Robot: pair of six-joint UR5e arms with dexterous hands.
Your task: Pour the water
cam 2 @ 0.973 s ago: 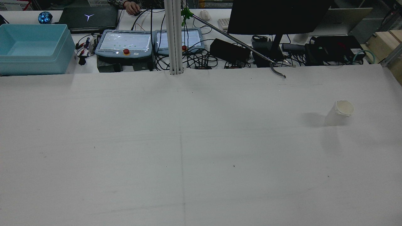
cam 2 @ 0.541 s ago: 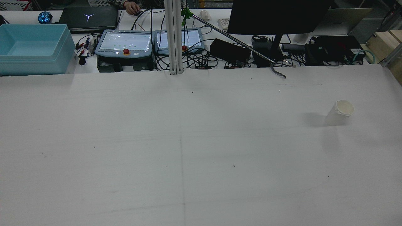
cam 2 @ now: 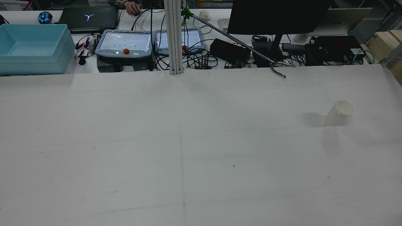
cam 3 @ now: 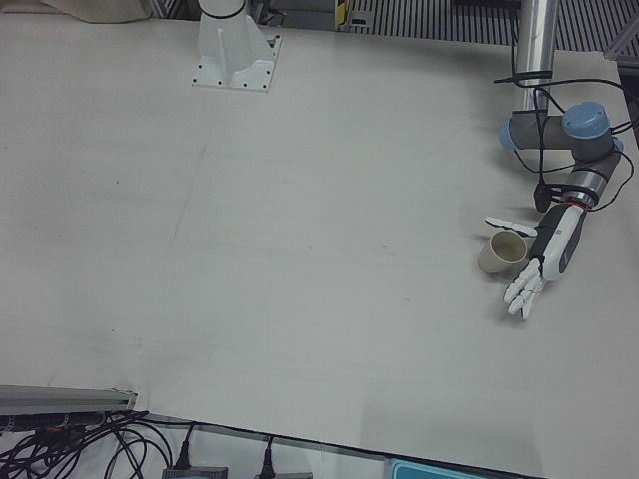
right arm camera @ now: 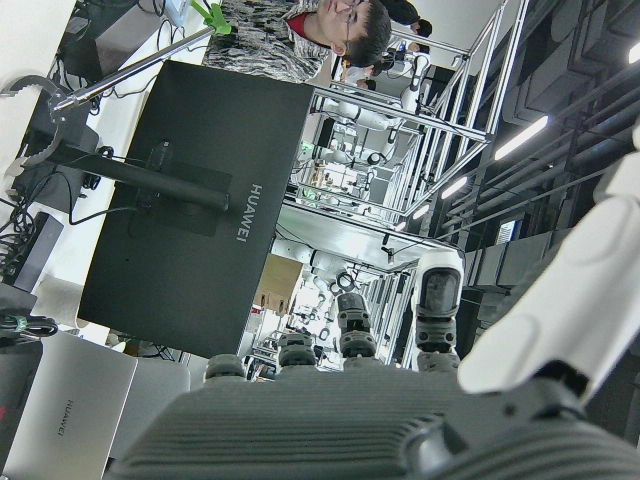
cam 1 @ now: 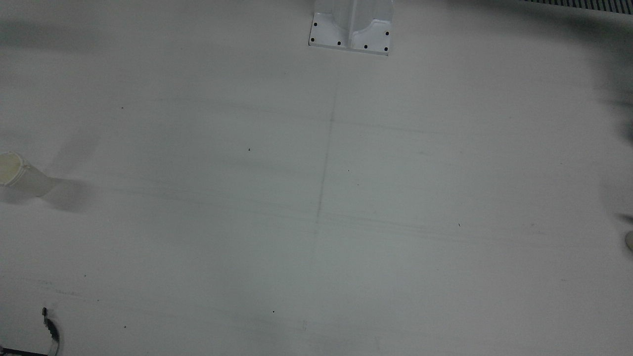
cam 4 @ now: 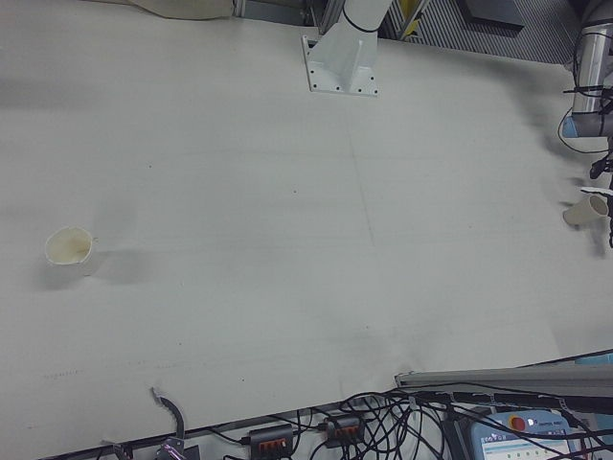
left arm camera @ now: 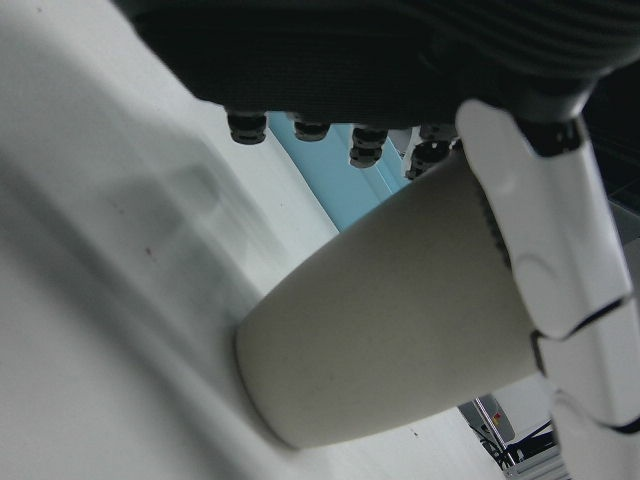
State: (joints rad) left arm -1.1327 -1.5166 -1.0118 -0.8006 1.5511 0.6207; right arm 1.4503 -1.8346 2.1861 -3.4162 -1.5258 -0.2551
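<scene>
Two beige paper cups stand upright on the white table. One cup (cam 3: 502,252) is at the table's left side, also at the edge of the right-front view (cam 4: 586,211). My left hand (cam 3: 539,267) is beside it, fingers straight and apart, thumb behind the cup's rim. In the left hand view the cup (left arm camera: 400,320) fills the frame with one finger (left arm camera: 560,290) alongside its wall. The other cup (cam 2: 339,112) stands alone on the right side, also in the right-front view (cam 4: 69,247) and the front view (cam 1: 15,173). The right hand view shows only part of my right hand (right arm camera: 570,320), facing off the table.
A white pedestal base (cam 1: 351,29) stands at the robot's edge of the table. Beyond the far edge are a blue bin (cam 2: 33,48), two teach pendants (cam 2: 125,44), a monitor (cam 2: 276,15), cables, and a grabber stick (cam 2: 238,42) whose tip reaches the table edge.
</scene>
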